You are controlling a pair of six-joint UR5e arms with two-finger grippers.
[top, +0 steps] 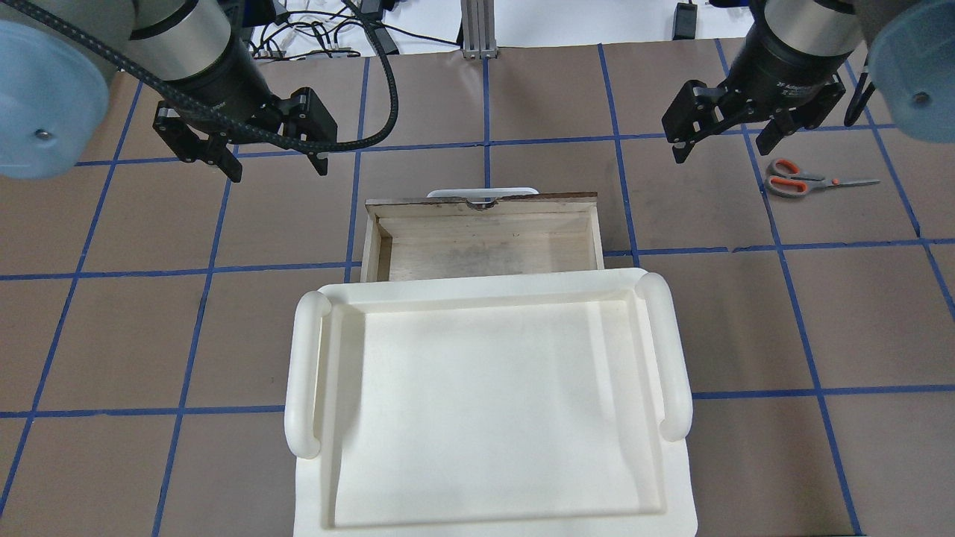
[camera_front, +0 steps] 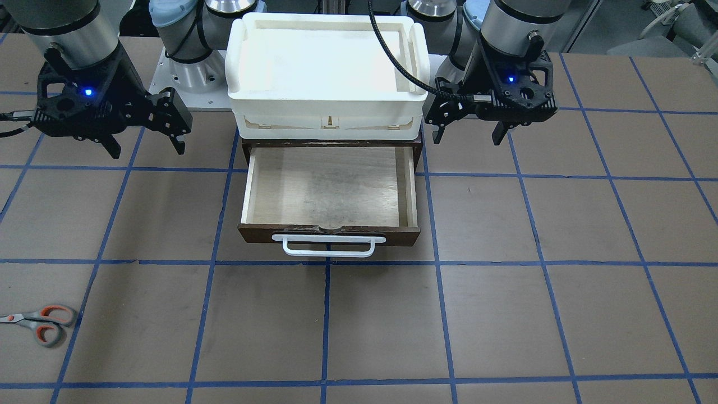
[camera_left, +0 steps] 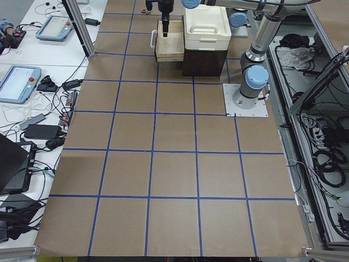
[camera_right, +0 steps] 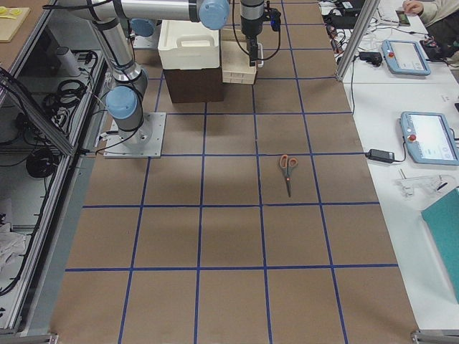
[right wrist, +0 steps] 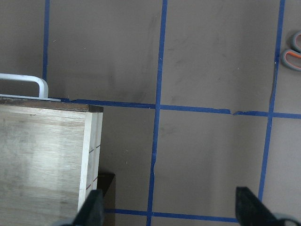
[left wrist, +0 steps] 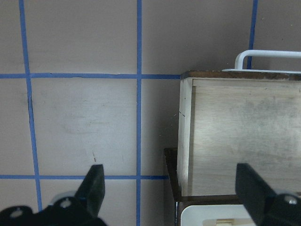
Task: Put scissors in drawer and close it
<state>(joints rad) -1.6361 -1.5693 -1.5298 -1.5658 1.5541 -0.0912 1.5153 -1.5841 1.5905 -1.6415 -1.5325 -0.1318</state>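
The cream-white plastic tray (top: 675,350) with rounded side grips sat closest under the overhead camera, resting on top of a dark brown cabinet (camera_left: 204,64). Out of that cabinet, on the side away from the robot, the shallow wooden drawer (camera_front: 331,188) stood pulled open, its pale plywood floor bare and its white bar handle (camera_front: 328,246) facing the operators' side.

The small scissors with orange-and-grey loop handles (top: 802,182) lay flat on the brown table (camera_front: 505,314) with its blue tape grid. They were well apart from the drawer on the robot's right, loops towards the drawer and blades pointing away.

The right gripper (top: 727,144) hung above the table between drawer and scissors, its jaws spread wide and holding nothing. The left gripper (top: 278,171) hung off the drawer's other side, jaws likewise spread and empty, with a black braided cable (top: 380,89) looping from its wrist. Neither touched the drawer.

Grey-and-blue control pendants (camera_right: 405,57) lay on the white bench beyond the table's edge.
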